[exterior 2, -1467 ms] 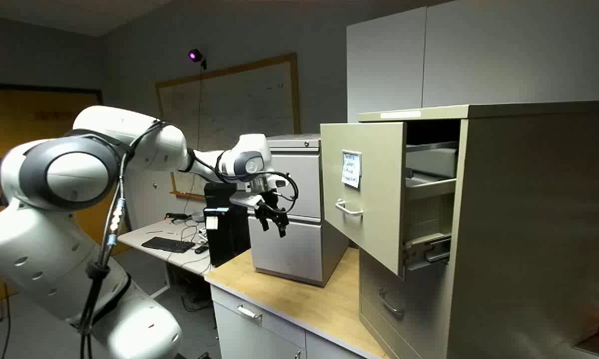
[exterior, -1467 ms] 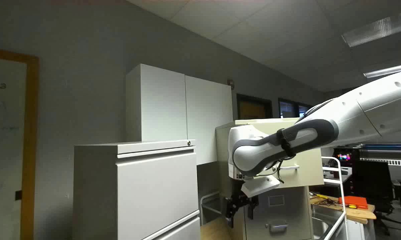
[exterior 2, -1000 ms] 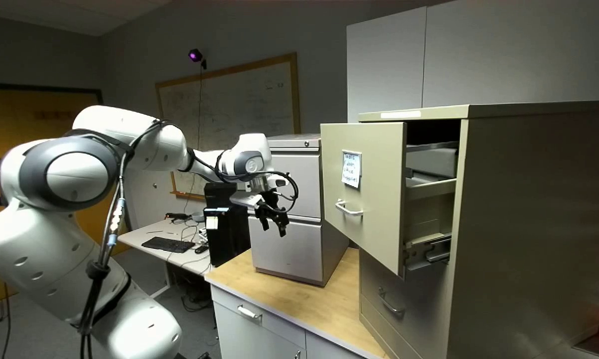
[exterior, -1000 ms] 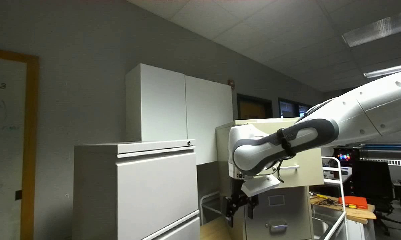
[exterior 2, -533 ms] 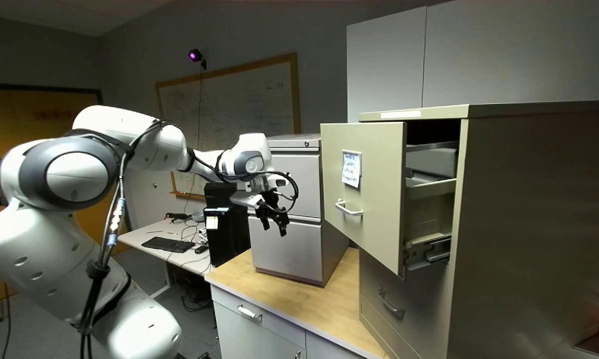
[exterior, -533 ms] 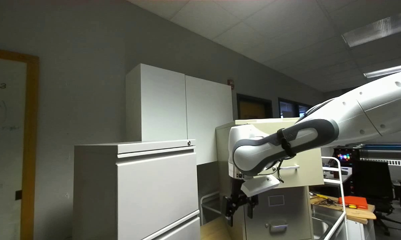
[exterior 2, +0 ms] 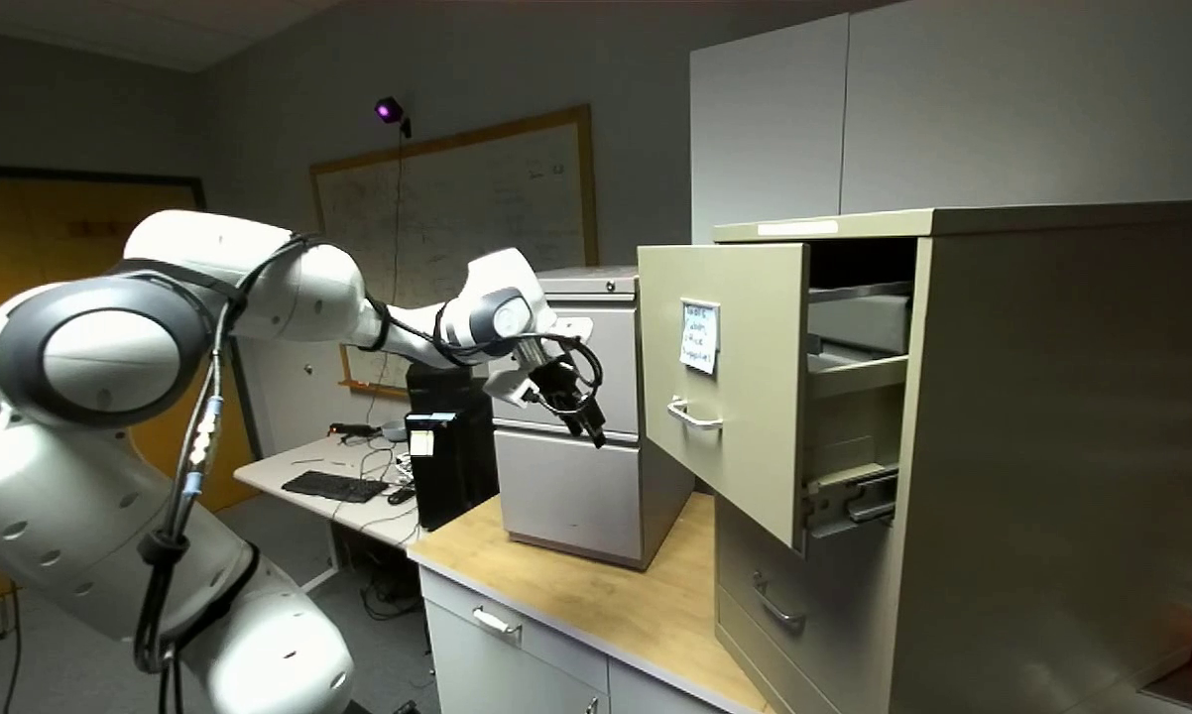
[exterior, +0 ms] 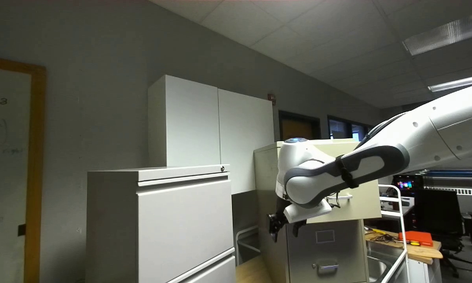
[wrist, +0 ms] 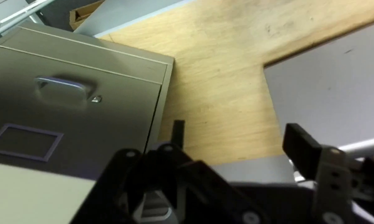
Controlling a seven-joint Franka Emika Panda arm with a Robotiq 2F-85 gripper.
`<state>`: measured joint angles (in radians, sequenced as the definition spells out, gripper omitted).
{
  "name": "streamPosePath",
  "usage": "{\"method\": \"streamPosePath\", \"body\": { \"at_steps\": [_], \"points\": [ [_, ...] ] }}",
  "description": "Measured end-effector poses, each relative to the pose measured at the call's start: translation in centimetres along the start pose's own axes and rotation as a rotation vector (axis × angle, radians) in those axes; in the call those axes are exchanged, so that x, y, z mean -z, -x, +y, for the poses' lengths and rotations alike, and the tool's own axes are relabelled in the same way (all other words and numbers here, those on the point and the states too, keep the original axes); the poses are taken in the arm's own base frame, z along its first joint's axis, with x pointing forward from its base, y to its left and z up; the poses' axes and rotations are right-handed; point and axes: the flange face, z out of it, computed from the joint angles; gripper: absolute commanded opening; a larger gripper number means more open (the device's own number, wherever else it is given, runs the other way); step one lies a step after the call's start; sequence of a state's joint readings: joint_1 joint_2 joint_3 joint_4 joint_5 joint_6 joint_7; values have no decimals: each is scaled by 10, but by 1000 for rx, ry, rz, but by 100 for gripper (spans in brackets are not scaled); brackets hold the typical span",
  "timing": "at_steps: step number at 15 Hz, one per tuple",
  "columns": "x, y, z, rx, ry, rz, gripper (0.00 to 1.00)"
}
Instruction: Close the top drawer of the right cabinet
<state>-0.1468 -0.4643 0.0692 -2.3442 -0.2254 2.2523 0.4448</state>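
Filing cabinet (exterior 2: 1032, 456), tan metal. Top drawer (exterior 2: 750, 387), beige, labelled, extended. Robotiq gripper (wrist: 236, 128), black: fingers spread wide, nothing held; in an exterior view the drawer is seen to its right, with a gap between.

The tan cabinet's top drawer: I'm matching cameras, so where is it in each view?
In an exterior view: top drawer, right of centre, partly behind the arm.
In an exterior view: top drawer, just right of centre, standing open.
Wrist view: top drawer, bottom left corner, partly shown.
Shared by all three: the lower drawer's handle.
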Motion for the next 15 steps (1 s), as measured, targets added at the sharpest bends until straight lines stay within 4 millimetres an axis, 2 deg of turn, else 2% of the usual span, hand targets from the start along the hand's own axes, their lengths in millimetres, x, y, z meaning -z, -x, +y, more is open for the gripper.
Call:
{"method": "streamPosePath", "body": {
  "at_steps": [7, 11, 15],
  "points": [
    [42, -8, 69, -262, 76, 246, 1],
    [66, -2, 93, -371, 115, 363, 0],
    [86, -1, 101, -425, 111, 501, 0]
  ]
}}
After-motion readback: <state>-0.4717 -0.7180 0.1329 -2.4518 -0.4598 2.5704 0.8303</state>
